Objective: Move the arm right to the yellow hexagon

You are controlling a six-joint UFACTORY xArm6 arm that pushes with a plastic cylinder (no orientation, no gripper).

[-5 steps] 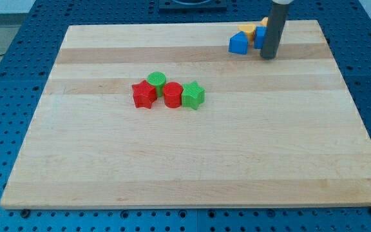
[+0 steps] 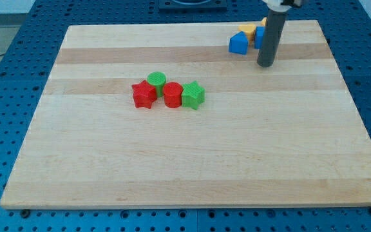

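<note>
My tip [image 2: 266, 64], the lower end of a straight dark rod with no hand or jaws to open or close, is resting on the pale wooden board [image 2: 192, 161], just below and to the view's right of the blue block [image 2: 238, 43]. Taking that blue block as the landmark: a yellow block [image 2: 246, 30], its hexagon shape hard to confirm, is sitting just above it; a second blue block [image 2: 259, 36] is partly hiding behind the rod to its right. Well down to its left, a red star [image 2: 143, 95], green cylinder [image 2: 156, 80], red cylinder [image 2: 172, 95] and green star [image 2: 193, 95] are huddling together.
</note>
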